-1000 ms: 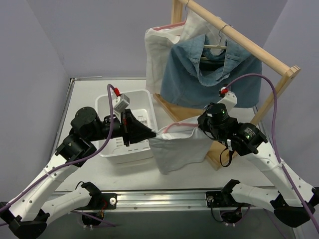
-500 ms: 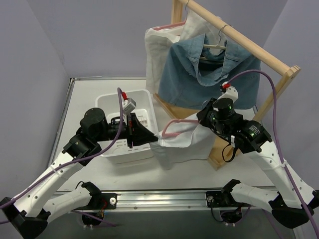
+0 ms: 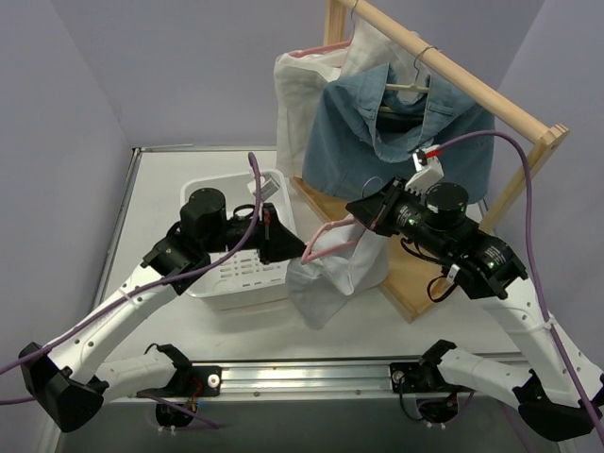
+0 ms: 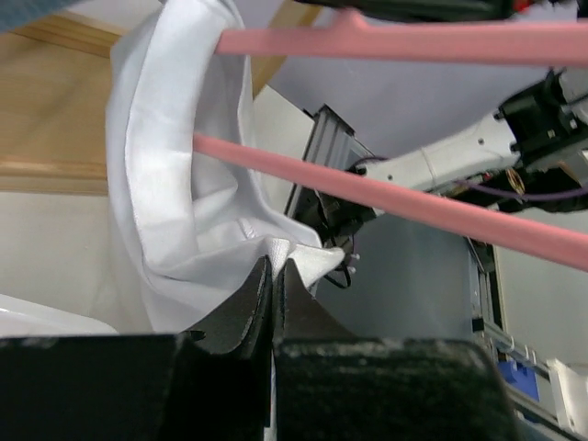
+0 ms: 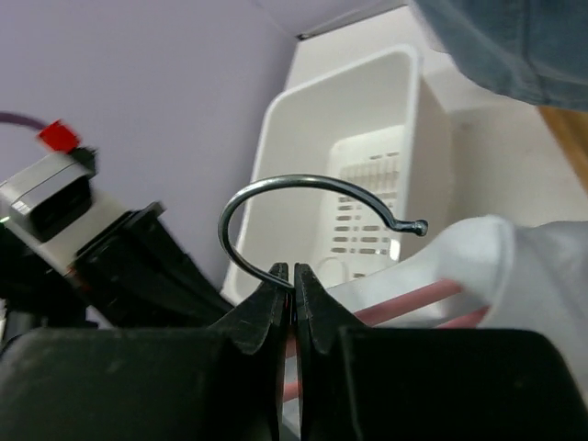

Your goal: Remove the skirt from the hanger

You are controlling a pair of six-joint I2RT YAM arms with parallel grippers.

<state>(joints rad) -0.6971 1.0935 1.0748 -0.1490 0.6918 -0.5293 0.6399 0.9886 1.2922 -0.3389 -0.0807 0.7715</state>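
Right tool (image 5: 292, 276): fingers pressed together on the shank of the steel hook (image 5: 303, 184), so it carries the pink hanger (image 3: 326, 238) in the air at centre of the top view, at about 3 o'clock of the white bin (image 3: 236, 274). Left tool (image 3: 298, 253): closed on a small fold of the white skirt (image 3: 335, 276); the wrist view shows only a thin edge of cloth between the pads. The skirt hangs off the hanger's 3 o'clock half, above the tabletop (image 3: 160, 179) and not resting on it. The 9 o'clock end of the hanger shows bare. Judged: skirt partly worked off, one side still on the bar. Wooden rack (image 3: 453, 80) with the denim shirt (image 3: 396, 142) stands at 1 o'clock, apart from both tools. Risks from here: (1) the left pinch is shallow, so a hard pull could slide the cloth out and lose the skirt; (2) the hook is round wire, so a sideways tug may swivel the hanger in the right tool instead of stripping the cloth; (3) the waistband may catch on the hanger end; (4) the freed skirt could drop beside the bin.
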